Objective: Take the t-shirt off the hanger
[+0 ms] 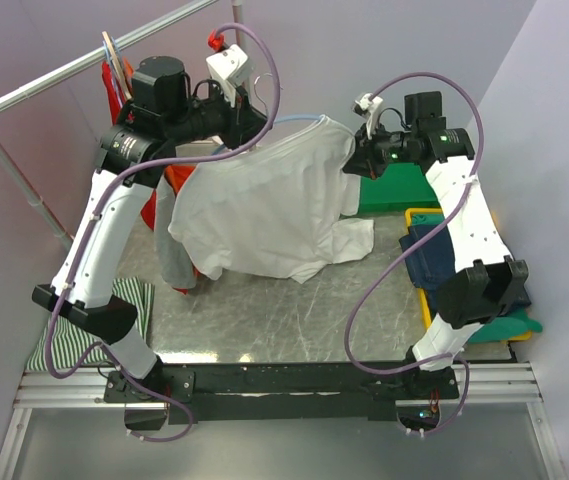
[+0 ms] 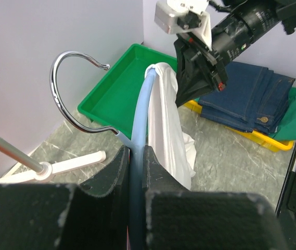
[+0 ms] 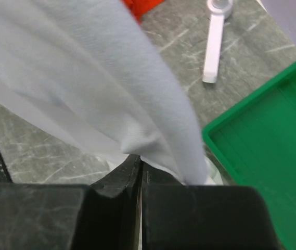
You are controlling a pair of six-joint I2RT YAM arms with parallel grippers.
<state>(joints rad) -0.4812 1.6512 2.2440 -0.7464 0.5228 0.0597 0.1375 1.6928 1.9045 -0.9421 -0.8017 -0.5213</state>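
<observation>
Marble-pattern table, cluttered at the edges: green tray at the far right, folded jeans on a yellow tray.

White t-shirt: hangs mid-table, draped over the hanger. The body spreads wide and the lower edge looks to reach the tabletop. One shoulder is bunched over the hanger's far tip.

Light-blue hanger: held up off the table. Its chrome hook is free, caught on nothing.

Left gripper: clamped on the hanger's blue arm just under the hook's base, steadying it.

Right gripper: jaws pressed together with white fabric running into them. It has the shirt pinched at the shoulder, at the hanger's far end.

Step in hand, as I read it: grip taken on the first shoulder, peel not yet begun. The shirt is fully on the hanger.

The next move calls for drawing that shoulder outward and down past the hanger tip, with the left holding firm or tilting the hanger to let the cloth slip. The other shoulder is then left to free.
</observation>
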